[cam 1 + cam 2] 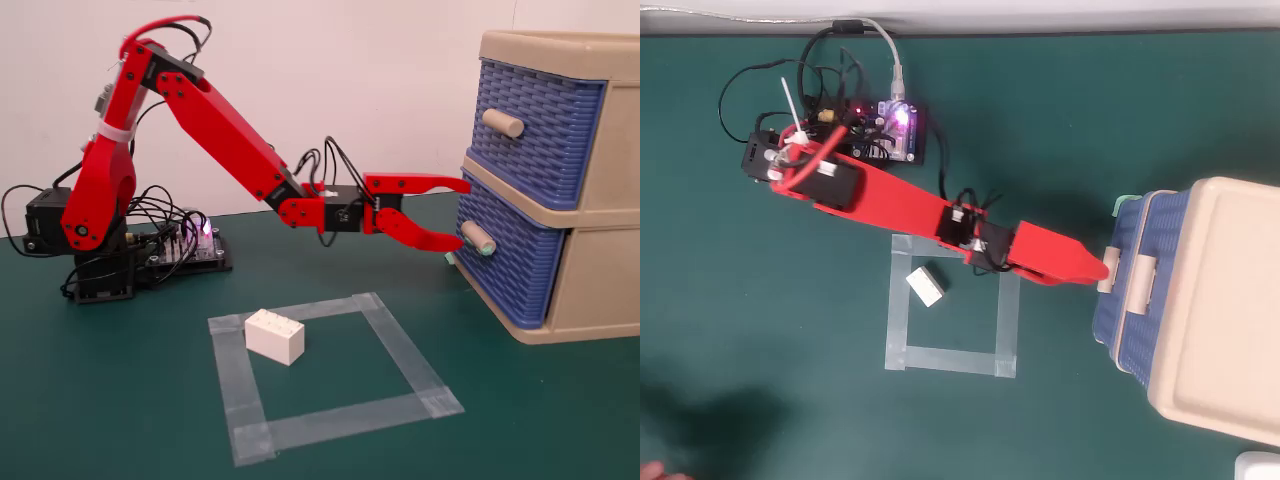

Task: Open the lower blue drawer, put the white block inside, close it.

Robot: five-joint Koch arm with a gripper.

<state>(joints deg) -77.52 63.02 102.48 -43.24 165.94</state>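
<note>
Claw point(462, 214) half open, empty, stretched out level toward the cabinet point(600, 215) from the red arm point(215, 115). Upper finger point(420, 184) straight, tip just short of the frame between the two drawers; lower finger point(415, 230) curved, tip right beside the mint-tipped knob point(478, 239) (touching or not, cannot tell). Lower drawer point(515, 262) straight ahead of the claw, sitting closed in the fixed view. Upper drawer point(535, 130) above the claw's line, all-beige knob point(503, 122) above and just beyond the fingertips. Block point(275, 336) well behind and below the claw, lying on the green mat point(110, 400) inside the grey tape square point(410, 365), near its back left corner in the fixed view. From overhead, claw point(1102, 270) meeting the drawer fronts, block point(926, 286) back toward the arm's base.
</note>
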